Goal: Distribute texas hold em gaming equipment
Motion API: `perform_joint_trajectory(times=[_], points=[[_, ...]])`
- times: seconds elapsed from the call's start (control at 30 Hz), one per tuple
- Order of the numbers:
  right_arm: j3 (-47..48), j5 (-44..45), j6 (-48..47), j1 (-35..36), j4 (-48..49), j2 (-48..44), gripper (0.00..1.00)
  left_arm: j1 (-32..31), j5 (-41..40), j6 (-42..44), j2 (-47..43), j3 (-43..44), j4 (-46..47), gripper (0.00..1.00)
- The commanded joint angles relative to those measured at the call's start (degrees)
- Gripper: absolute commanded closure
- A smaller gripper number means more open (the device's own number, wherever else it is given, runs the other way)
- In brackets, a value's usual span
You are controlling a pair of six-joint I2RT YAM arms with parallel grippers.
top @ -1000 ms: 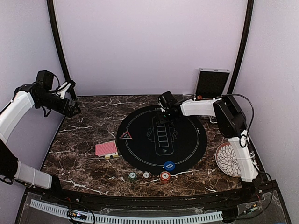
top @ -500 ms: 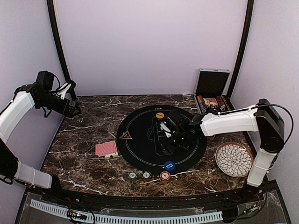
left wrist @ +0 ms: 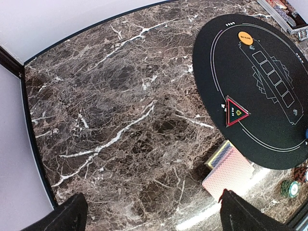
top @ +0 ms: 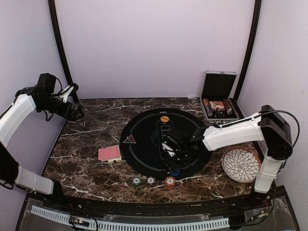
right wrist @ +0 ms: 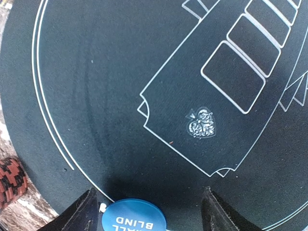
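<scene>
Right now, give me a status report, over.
Left gripper open, empty, hovering high. Right gripper open around blue button at mat edge. Nothing blocking it.

right gripper (right wrist: 149,191): jaws spread, nothing pinched | blue button (right wrist: 134,216), reads SMALL BLIND: between the fingers (right wrist: 86,211), nearer the finger on the red chip's side | red chip (right wrist: 8,182): outside that finger, off the black mat (right wrist: 96,96) | spade emblem (right wrist: 201,123): just ahead of the tips
</scene>
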Motion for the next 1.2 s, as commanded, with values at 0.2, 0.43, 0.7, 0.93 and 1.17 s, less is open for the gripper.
perform_joint_trajectory(times=[0.2,0.43,0.7,0.93,1.17], points=[[-0.9,0.4,0.4,0.7,-2.2,2.0,0.26,-0.1,1.2,0.2,-0.2,1.3,-1.8,0.01],[-3.4,2.1,2.0,-0.2,-2.6,0.6,0.3,-0.1,1.4,0.4,0.6,2.4,-2.3,0.01],[-5.7,4.5,3.1,-3.7,-4.1,-2.5,0.36,-0.1,1.4,0.6,0.8,3.2,-2.7,0.01],[-6.9,6.9,2.9,-6.1,-5.6,-5.3,0.36,-0.1,1.5,0.6,1.2,3.4,-2.7,0.01],[-6.1,5.0,3.3,-2.9,-5.2,-7.8,0.24,-0.1,1.6,0.8,1.4,3.6,-2.7,0.01]])
